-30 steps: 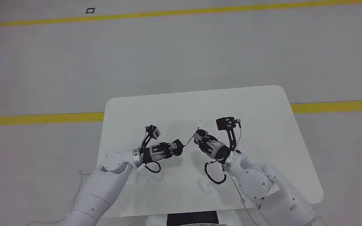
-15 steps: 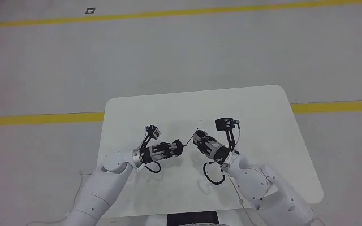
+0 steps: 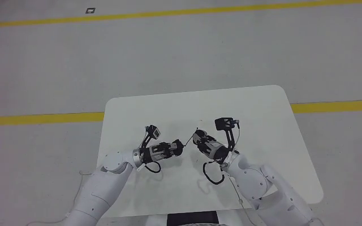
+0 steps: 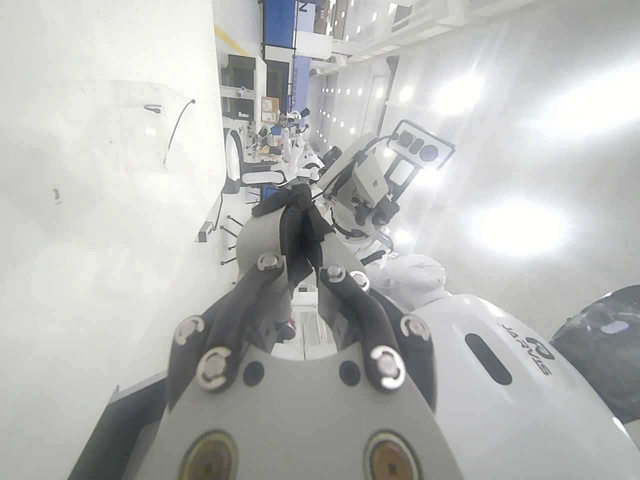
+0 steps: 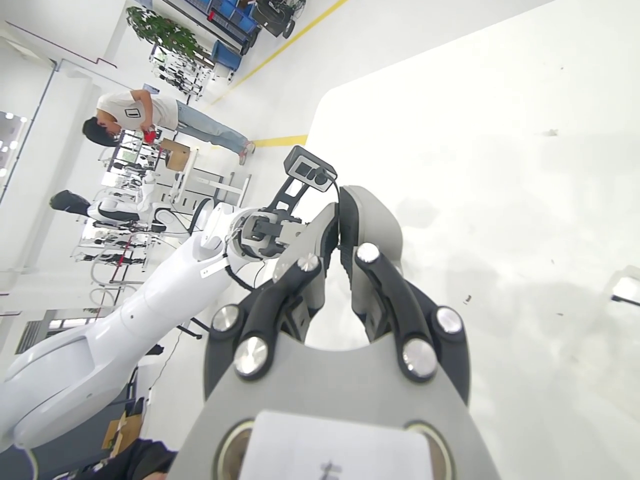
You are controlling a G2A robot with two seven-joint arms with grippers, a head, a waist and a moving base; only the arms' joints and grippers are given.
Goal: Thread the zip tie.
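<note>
My two grippers meet tip to tip above the middle of the white table (image 3: 254,113). A thin black zip tie (image 3: 188,140) spans the small gap between them. The left gripper (image 3: 180,147) is shut on one end; in the left wrist view its black pads (image 4: 295,212) are pressed together and a fine strand of the zip tie (image 4: 320,192) leaves them toward the other arm. The right gripper (image 3: 195,137) is shut on the other end, its fingers (image 5: 345,222) closed flat against each other. The tie itself is hidden in the right wrist view.
A faint reflection shows on the table beyond the left gripper, with a thin dark line in it. Small dark specks (image 5: 550,133) dot the tabletop. The table's rounded far corner (image 5: 325,97) lies behind the left arm.
The right arm has edged slightly toward the left gripper. The left arm has kept still.
</note>
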